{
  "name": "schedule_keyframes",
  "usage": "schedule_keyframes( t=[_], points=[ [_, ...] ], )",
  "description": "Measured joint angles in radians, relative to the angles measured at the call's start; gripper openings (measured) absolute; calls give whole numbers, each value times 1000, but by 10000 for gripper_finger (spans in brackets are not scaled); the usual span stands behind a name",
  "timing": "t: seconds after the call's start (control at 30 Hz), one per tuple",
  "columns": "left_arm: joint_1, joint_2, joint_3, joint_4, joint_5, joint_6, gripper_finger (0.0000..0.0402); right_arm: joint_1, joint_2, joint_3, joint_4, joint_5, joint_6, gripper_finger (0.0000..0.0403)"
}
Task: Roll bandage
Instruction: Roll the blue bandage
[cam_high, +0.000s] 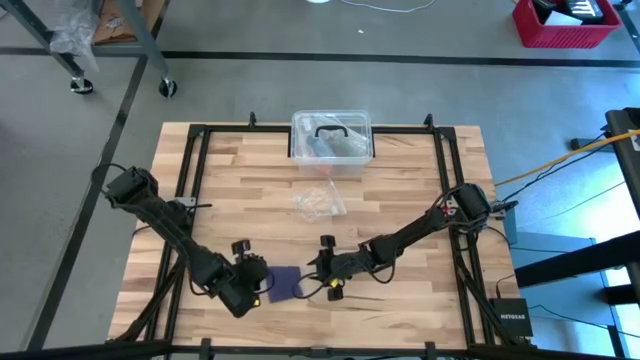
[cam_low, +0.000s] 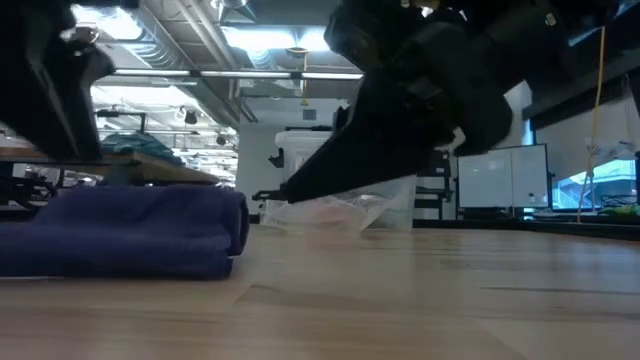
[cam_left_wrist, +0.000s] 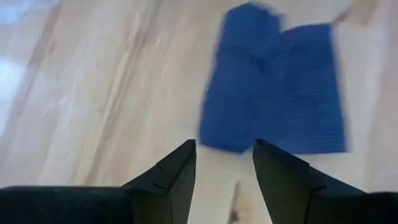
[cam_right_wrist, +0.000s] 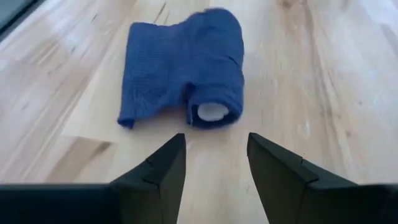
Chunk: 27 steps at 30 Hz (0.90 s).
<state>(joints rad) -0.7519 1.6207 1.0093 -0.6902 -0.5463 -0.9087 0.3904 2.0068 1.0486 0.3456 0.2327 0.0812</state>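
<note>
The bandage (cam_high: 285, 283) is a dark navy strip lying on the wooden table near its front edge. It is partly rolled. The roll (cam_right_wrist: 214, 68) shows a pale core at its open end (cam_right_wrist: 211, 112), and a flat loose tail (cam_right_wrist: 152, 74) lies beside it. My left gripper (cam_high: 258, 287) hovers just left of the bandage, open, with the bandage (cam_left_wrist: 273, 87) ahead of its fingertips. My right gripper (cam_high: 318, 270) is just right of the bandage, open and slanting down toward the roll. In the low view the bandage (cam_low: 130, 230) rests on the table and the right gripper's tip (cam_low: 295, 188) stays clear of it.
A clear plastic box with a black handle (cam_high: 332, 135) stands at the table's far edge. A crinkled clear wrapper (cam_high: 318, 203) lies mid-table, seen behind the bandage as the wrapper (cam_low: 330, 212) in the low view. Black frame rails (cam_high: 200, 180) run along the table's sides.
</note>
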Motion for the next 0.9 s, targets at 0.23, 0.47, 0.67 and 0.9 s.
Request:
schedule_keyframes(
  t=[0.23, 0.47, 0.67, 0.9],
  points=[
    [-7, 0, -124, 161, -47, -20, 153, 0, 4, -29, 75, 2, 2, 175],
    [-17, 0, -151, 183, -45, -16, 153, 0, 49, -43, 207, 9, 4, 175],
    [-20, 12, -151, 187, -45, 25, 153, -5, 118, -43, 343, 41, 26, 175],
    [-12, 49, -150, 180, -52, 134, 153, -7, 189, -22, 429, 54, 43, 175]
  ],
)
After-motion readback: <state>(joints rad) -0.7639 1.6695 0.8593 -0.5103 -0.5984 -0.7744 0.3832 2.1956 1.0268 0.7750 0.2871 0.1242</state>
